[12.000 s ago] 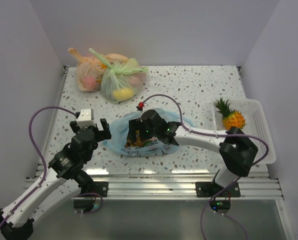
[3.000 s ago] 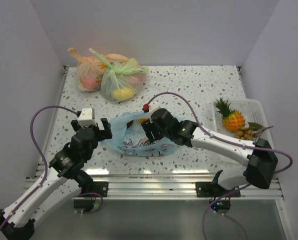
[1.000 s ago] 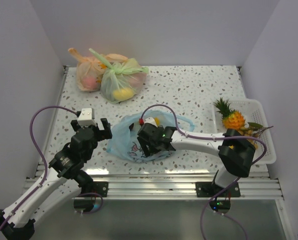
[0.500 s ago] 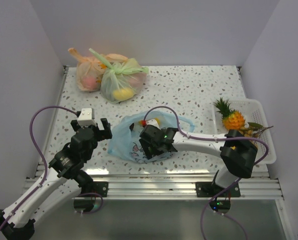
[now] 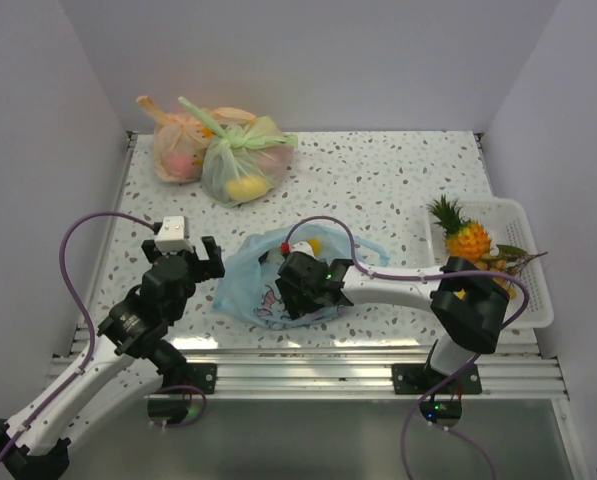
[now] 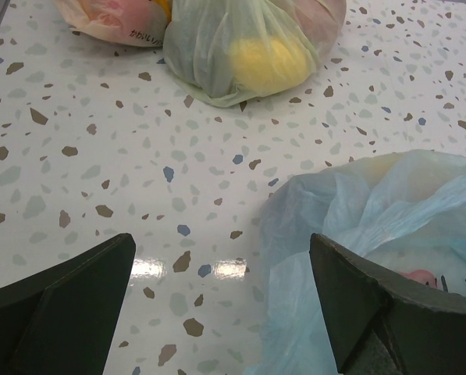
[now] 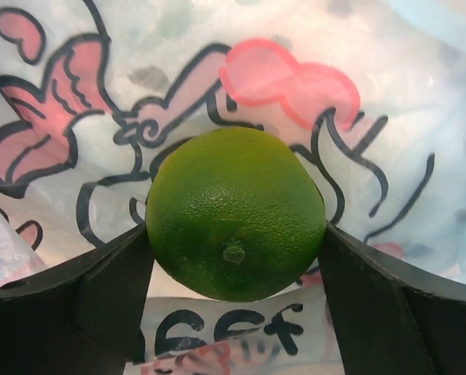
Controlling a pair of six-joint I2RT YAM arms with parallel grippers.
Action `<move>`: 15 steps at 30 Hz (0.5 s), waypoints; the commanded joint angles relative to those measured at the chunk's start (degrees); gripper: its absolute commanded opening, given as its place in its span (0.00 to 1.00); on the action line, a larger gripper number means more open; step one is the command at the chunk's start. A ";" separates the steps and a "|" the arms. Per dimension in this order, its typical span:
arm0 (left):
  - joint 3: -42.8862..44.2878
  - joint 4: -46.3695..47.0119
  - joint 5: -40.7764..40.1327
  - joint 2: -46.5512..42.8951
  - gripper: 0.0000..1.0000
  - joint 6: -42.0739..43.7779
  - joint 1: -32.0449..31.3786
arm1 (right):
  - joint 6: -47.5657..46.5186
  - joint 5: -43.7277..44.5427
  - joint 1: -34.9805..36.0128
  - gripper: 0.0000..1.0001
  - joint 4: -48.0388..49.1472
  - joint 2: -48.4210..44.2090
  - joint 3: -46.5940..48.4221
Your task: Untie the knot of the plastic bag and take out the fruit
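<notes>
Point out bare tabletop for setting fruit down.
Bare: the back right stretch of table between the green bag and the basket; also the left strip between the orange bag and the left hand. Crowded: near centre, where the blue bag holds the right hand gripping a green lime.

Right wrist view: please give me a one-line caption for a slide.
Right gripper holds a green lime against the plastic bag and its pink-and-black cartoon print.

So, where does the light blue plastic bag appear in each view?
Top external: the plastic bag lies at centre, under the right gripper.
Left wrist: lower right.
Right wrist: whole background, behind the green fruit.
Shared landmark: its pink-and-black print.
</notes>
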 commanded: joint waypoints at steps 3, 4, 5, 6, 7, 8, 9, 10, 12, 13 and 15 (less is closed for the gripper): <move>-0.27 2.89 -0.11 -0.09 1.00 1.34 0.25 | -0.25 2.08 0.12 0.79 7.27 0.93 0.80; -0.27 2.89 -0.11 -0.09 1.00 1.34 0.34 | -0.34 2.43 0.21 0.79 7.53 1.02 0.98; -0.27 2.89 -0.19 -0.09 1.00 1.34 0.34 | -0.34 3.39 0.21 0.79 7.71 0.93 1.15; -0.27 2.89 -0.11 -0.27 1.00 1.34 0.34 | -0.34 3.84 0.03 0.79 7.89 0.76 1.33; -0.27 2.89 -0.19 -0.18 1.00 1.34 0.34 | -0.60 4.28 0.12 0.80 8.15 0.58 1.33; -0.27 2.89 -0.19 -0.09 1.00 1.34 0.25 | -0.69 4.72 0.12 0.81 8.93 0.41 1.24; -0.27 2.89 -0.19 -0.09 1.00 1.25 0.34 | -0.87 5.42 0.03 0.82 9.20 0.32 1.50; -0.27 2.89 -0.19 -0.09 1.00 1.34 0.34 | -1.22 5.42 -0.23 0.83 9.38 0.40 1.59; -0.27 2.89 -0.19 0.00 1.00 1.34 0.34 | -1.57 5.95 -0.58 0.87 9.73 1.10 2.47; -0.27 2.80 -0.19 0.00 1.00 1.34 0.25 | -1.75 6.13 -0.67 0.89 9.82 1.37 2.65; -0.27 2.89 -0.19 -0.09 1.00 1.25 0.25 | -1.92 6.21 -1.02 0.93 10.26 2.42 3.17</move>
